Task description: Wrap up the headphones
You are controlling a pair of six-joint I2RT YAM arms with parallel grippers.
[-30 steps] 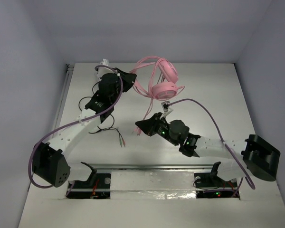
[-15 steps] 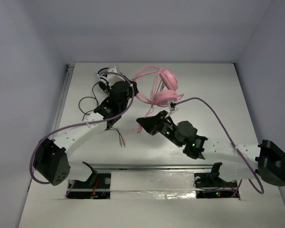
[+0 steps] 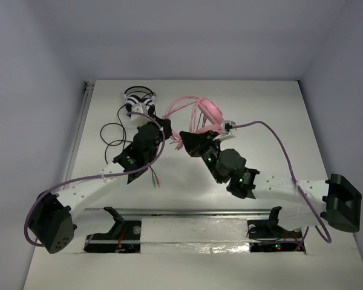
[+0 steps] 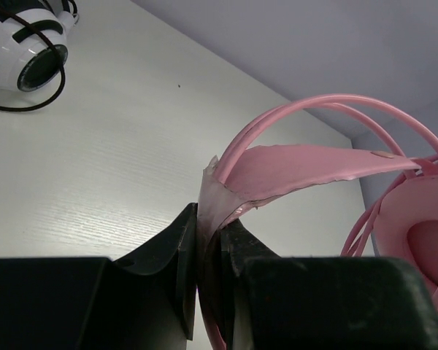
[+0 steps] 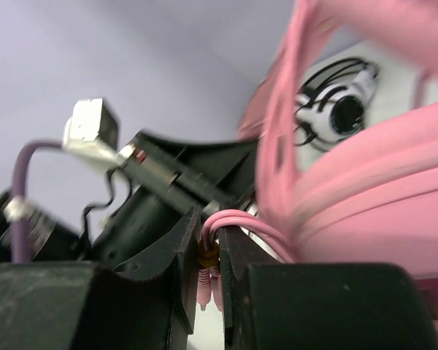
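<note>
Sitting at the back left of the table (image 3: 278, 121) are the smaller black-and-white headphones (image 3: 139, 103), with their black cable (image 3: 104, 133) trailing toward the near side. Just right of those, the left gripper (image 4: 209, 230) is pinching the headphones (image 3: 207, 112) by the flat pink strap under the headband, jaws nearly closed on it. The pink set is at the back middle, earcups just right of both grippers; it's lifted off the table. The right gripper (image 5: 208, 244) is squeezing a loop of the pink cable (image 5: 230, 217), jaws almost together, close beside the left one.
</note>
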